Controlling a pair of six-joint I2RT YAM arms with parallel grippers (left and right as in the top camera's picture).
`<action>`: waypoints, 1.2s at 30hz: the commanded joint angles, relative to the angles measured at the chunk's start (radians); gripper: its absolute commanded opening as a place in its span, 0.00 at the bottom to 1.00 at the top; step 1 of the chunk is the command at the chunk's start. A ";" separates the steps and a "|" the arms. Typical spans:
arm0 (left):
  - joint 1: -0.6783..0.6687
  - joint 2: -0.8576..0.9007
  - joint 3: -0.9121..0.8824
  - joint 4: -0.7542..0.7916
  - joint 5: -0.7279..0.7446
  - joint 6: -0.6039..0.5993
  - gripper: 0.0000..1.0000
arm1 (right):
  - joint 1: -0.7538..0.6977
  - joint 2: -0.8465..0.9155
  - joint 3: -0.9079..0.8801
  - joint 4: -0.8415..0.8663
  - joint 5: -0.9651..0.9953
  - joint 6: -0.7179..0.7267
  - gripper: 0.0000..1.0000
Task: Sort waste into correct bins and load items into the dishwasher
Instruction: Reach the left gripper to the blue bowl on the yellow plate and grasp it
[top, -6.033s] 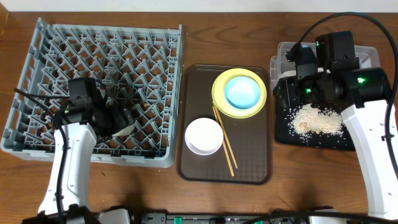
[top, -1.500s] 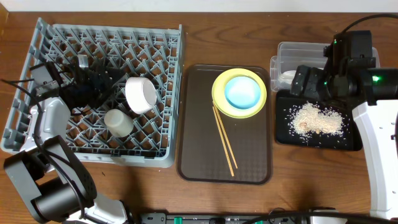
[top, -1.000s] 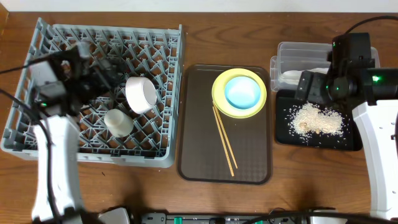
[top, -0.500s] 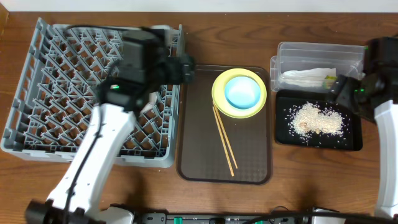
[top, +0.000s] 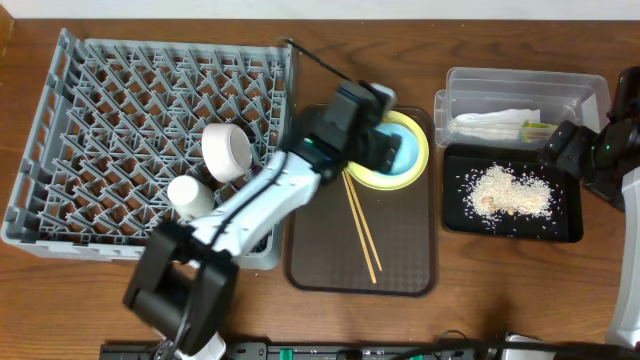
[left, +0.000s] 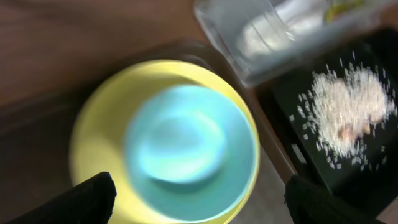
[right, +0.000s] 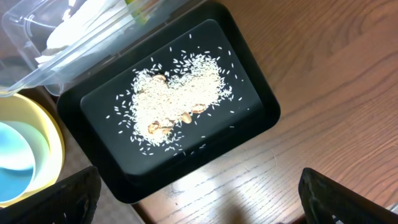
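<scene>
My left gripper (top: 385, 152) hangs open over the light-blue bowl (top: 409, 150), which sits in the yellow plate (top: 420, 135) on the brown serving tray (top: 310, 250). The blurred left wrist view shows the bowl (left: 189, 140) and plate (left: 99, 137) between and beyond my fingers (left: 90, 199); nothing is gripped. Chopsticks (top: 362, 235) lie on the tray. The grey dishwasher rack (top: 60, 130) holds the pale bowl (top: 227, 150) on its side and the white cup (top: 190, 196). My right gripper (top: 568, 148) is open near the black bin (top: 565, 228) with rice (top: 505, 193).
The clear tub (top: 500, 85) behind the black bin holds the white napkin (top: 490, 122) and a green-and-yellow wrapper (top: 535, 128). In the right wrist view the black bin (right: 261, 118), rice (right: 171, 102) and tub (right: 37, 37) lie above my open fingers (right: 68, 199), over bare wood.
My left arm has swung from the rack across to the plate and blue bowl, leaving the pale bowl and cup in the rack. The right arm has drawn back to the right edge.
</scene>
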 joint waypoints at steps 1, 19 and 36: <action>-0.054 0.049 0.011 0.018 -0.007 0.039 0.90 | -0.005 -0.005 0.008 0.000 -0.008 -0.003 0.99; -0.143 0.176 0.009 -0.138 -0.197 0.125 0.53 | -0.004 -0.005 0.008 -0.001 -0.019 -0.006 0.99; -0.143 0.176 0.009 -0.124 -0.197 0.125 0.08 | -0.004 -0.005 0.008 -0.001 -0.019 -0.006 0.99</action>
